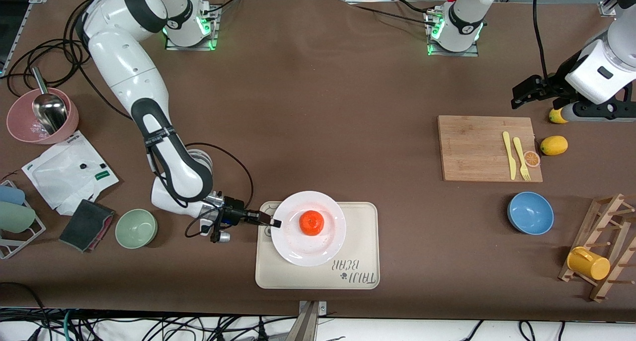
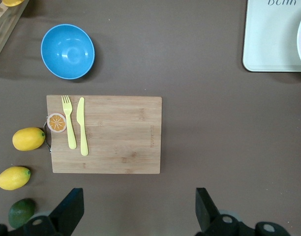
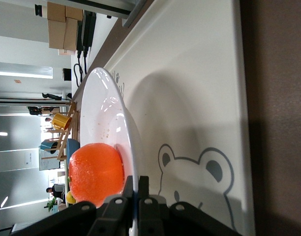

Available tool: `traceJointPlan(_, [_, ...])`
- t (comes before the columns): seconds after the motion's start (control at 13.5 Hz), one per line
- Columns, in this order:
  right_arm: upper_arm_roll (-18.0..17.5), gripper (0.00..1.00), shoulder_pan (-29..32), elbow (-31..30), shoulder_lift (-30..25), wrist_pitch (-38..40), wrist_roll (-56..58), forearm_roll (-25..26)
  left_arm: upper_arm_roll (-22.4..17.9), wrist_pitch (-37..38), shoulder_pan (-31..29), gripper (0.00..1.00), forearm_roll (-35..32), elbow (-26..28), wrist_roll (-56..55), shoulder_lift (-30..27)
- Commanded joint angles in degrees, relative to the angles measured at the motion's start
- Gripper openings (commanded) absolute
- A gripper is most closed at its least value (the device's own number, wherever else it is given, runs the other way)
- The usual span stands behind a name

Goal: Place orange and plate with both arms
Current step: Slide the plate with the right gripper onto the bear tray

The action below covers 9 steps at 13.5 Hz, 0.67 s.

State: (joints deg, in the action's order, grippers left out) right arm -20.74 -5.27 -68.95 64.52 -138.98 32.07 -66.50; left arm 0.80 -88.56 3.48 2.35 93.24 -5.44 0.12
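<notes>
Brown bench: right hand (image 1: 275,223) pinches the stiff, glossy, breakable plate (image 1: 308,246) by its rim, loose orange (image 1: 311,222) liable to roll; left hand (image 2: 135,209) waits open over the bench.

A fork (image 2: 68,122) and knife (image 2: 82,126) are seen on a board (image 2: 116,133), beside two lemons (image 2: 28,138) and a blue bowl (image 2: 67,51).

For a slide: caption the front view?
Right gripper clamps the plate rim, orange on it, over the tray; left gripper waits open.
</notes>
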Motion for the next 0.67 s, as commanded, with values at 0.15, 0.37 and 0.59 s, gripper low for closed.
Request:
traceJointPlan(0.15, [1.58,0.00,-2.99,5.76,3.42,-0.15,-1.40,1.11,-0.45,1.02,0.39,1.00,0.46,-0.43,0.17,-0.47])
traceJointPlan(0.37, [1.67,0.21,-2.56,5.67,3.33,0.11,-0.96,1.20,-0.54,1.02,0.39,1.00,0.46,-0.43,0.17,-0.47])
traceJointPlan(0.59, [2.81,1.00,-2.99,5.49,2.46,0.38,-1.39,1.46,-0.54,1.02,0.39,1.00,0.46,-0.43,0.17,-0.47])
